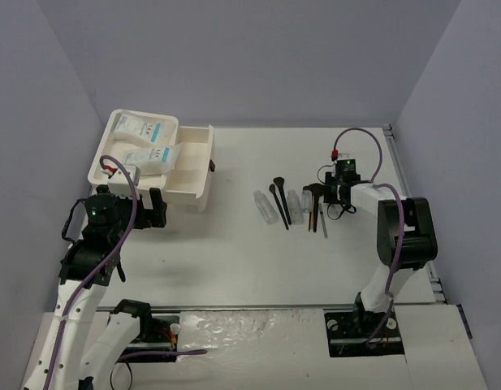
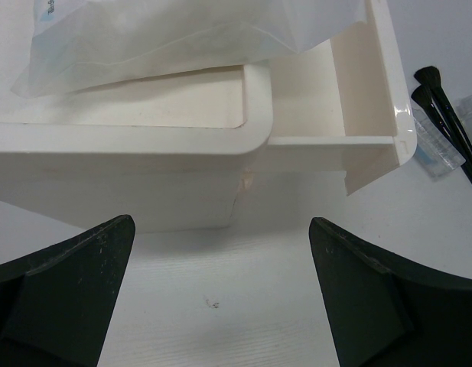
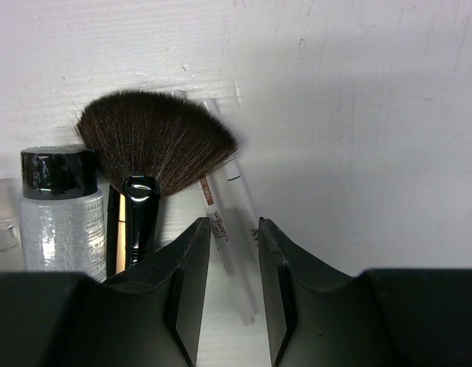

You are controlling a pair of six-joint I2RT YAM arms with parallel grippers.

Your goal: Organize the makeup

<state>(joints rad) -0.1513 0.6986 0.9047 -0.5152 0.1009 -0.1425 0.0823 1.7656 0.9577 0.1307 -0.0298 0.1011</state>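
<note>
White packets: 2 in box | black brushes: 3 | left fingers spread | right fingers straddle clear stick, grip unclear

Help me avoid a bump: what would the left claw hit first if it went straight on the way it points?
Most likely the near wall of the white box: the open left claw faces it squarely, with only bare table between. Depth is hard to judge.

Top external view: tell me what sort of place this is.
Likely a robot test cell, not a home: bare grey walls box in a white table, two robot arms stand at its near edge, and makeup lies in a staged row.
</note>
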